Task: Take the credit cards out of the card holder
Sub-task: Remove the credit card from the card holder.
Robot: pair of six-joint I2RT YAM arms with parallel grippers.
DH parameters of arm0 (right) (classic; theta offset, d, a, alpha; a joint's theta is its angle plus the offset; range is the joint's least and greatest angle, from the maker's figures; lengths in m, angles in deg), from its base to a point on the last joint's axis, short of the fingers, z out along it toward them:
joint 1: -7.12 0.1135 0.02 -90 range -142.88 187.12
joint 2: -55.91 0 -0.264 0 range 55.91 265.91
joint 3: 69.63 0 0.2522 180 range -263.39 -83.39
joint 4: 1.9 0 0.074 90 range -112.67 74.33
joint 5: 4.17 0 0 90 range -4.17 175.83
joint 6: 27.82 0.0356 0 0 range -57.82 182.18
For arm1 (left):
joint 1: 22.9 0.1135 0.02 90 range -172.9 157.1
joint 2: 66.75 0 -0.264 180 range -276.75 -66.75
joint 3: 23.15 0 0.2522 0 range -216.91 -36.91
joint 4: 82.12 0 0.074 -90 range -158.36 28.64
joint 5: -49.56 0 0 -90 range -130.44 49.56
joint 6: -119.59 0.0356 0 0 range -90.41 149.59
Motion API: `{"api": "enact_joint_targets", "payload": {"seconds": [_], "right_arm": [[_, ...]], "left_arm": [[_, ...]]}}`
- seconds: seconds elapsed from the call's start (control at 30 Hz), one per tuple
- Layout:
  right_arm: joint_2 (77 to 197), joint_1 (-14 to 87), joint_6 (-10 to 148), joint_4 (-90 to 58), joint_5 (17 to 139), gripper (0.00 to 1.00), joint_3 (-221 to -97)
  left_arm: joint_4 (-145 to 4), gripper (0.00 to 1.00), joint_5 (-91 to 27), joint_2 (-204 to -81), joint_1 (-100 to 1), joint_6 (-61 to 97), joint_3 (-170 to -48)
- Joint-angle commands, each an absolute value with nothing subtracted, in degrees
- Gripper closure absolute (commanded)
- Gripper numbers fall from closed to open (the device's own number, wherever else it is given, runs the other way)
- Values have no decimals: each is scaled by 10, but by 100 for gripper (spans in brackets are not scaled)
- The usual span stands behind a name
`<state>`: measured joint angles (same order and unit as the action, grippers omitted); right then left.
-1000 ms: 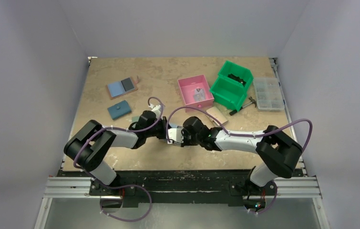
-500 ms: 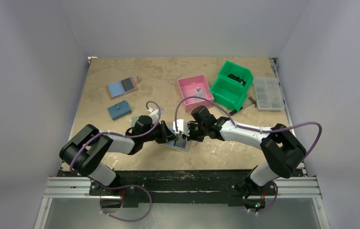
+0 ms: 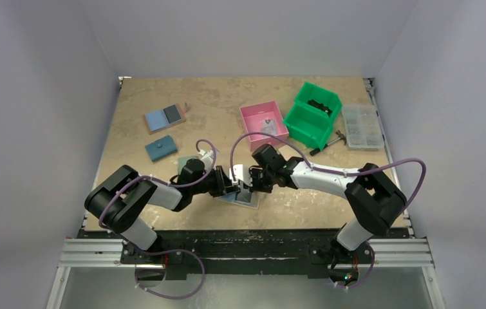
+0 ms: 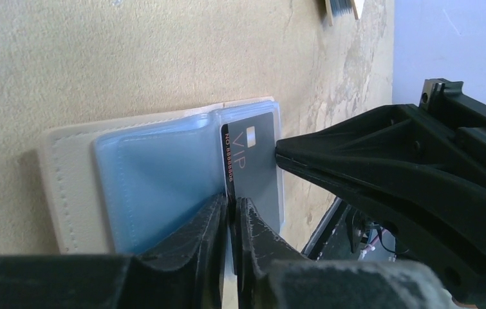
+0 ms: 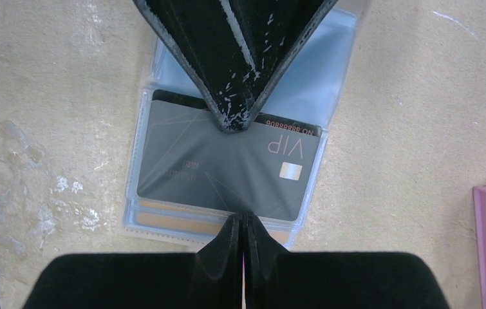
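The card holder point(image 4: 73, 187) lies open and flat on the counter point(image 3: 214, 103), near its front edge at the middle, right between the two arms. It has a pale beige border with a line of stitching, and inside it are clear, pale blue plastic sleeves. A dark grey card point(image 5: 227, 174) lies on one panel, with "VIP", a row of digits along one long edge and a small pale chip printed on it. A strip of a gold card point(image 5: 176, 223) shows from under the grey one along its other long edge, inside the sleeve.

The left tool point(image 4: 230, 203) has its fingers slightly apart, tips at the numbered edge of the grey card. Whether that edge is pinched between them cannot be told. The right tool point(image 5: 243, 219) is closed, and its tip meets the opposite long edge of the same card, so the two tools face each other across it.

Farther back on the counter stand a pink bin point(image 3: 264, 124) and a green bin point(image 3: 313, 114). Well off to the left lies another open holder point(image 3: 165, 118) with blue and black panels
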<state>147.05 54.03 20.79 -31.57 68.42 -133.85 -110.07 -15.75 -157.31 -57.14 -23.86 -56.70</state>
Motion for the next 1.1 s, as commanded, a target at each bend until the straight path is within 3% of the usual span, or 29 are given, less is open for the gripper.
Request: {"api": "enact_joint_targets", "payload": {"seconds": [0.0, 0.13, 0.33, 0.4, 0.5, 0.83, 0.9, 1.07], "right_arm": [[1488, 558, 205, -310, 701, 94, -1350], [1491, 573, 214, -297, 712, 94, -1348], [1515, 611, 256, -260, 756, 97, -1350], [1517, 613, 260, -258, 762, 97, -1350], [1516, 613, 265, -256, 775, 98, -1348], [1527, 596, 269, -270, 785, 97, -1355], [1519, 578, 273, -293, 749, 92, -1369], [1472, 513, 269, -363, 548, 65, -1394]], "left_arm": [[-1157, 82, -132, -1576, -576, -246, -565], [-1175, 70, -125, -1586, -576, -256, -562], [-1237, 70, -113, -1615, -576, -293, -555], [-1253, 78, -114, -1620, -575, -305, -550], [-1255, 99, -129, -1621, -575, -314, -543], [-1290, 100, -120, -1604, -557, -342, -511], [-1306, 100, -110, -1596, -555, -333, -505], [-1287, 100, -110, -1554, -555, -271, -501]]}}
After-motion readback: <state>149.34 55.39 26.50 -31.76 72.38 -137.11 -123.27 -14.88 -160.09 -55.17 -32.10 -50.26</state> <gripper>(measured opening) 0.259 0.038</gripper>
